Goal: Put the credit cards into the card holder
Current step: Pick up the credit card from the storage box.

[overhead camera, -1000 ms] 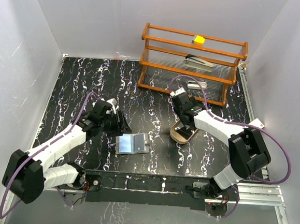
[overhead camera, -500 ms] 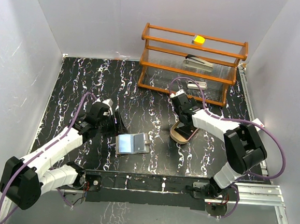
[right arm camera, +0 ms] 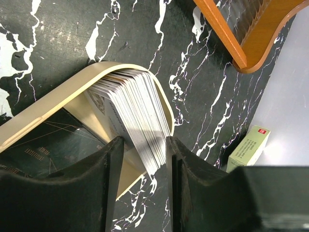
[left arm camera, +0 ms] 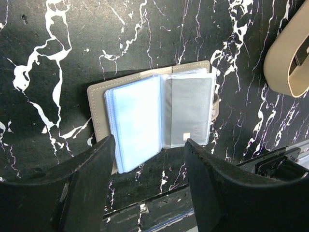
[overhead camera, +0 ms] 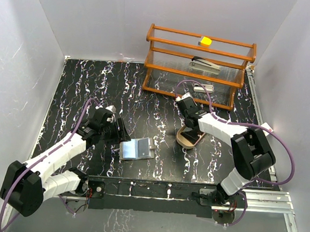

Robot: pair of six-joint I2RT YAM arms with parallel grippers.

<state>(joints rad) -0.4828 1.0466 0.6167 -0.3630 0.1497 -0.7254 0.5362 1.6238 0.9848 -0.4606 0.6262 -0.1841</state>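
Whitish cards (right arm camera: pixel 130 111) stand on edge in the tan tray (right arm camera: pixel 58 104), right tool (right arm camera: pixel 144 150) directly above it, open and empty, straddling the stack's thickness; grey card holder (left arm camera: pixel 159 118) lies open left of the tray, under the open, empty left tool (left arm camera: pixel 149 145).

Left tool (left arm camera: pixel 149 145) part open, right tool (right arm camera: pixel 144 142) parted

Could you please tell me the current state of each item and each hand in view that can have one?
card holder: open, lying flat on the table, clear sleeves facing up.
credit cards: stacked on edge and fanned, inside the tray.
tray: on the table, holding the cards.
left hand: open, above the card holder, holding nothing.
right hand: fingers on either side of the card stack; grip unclear.
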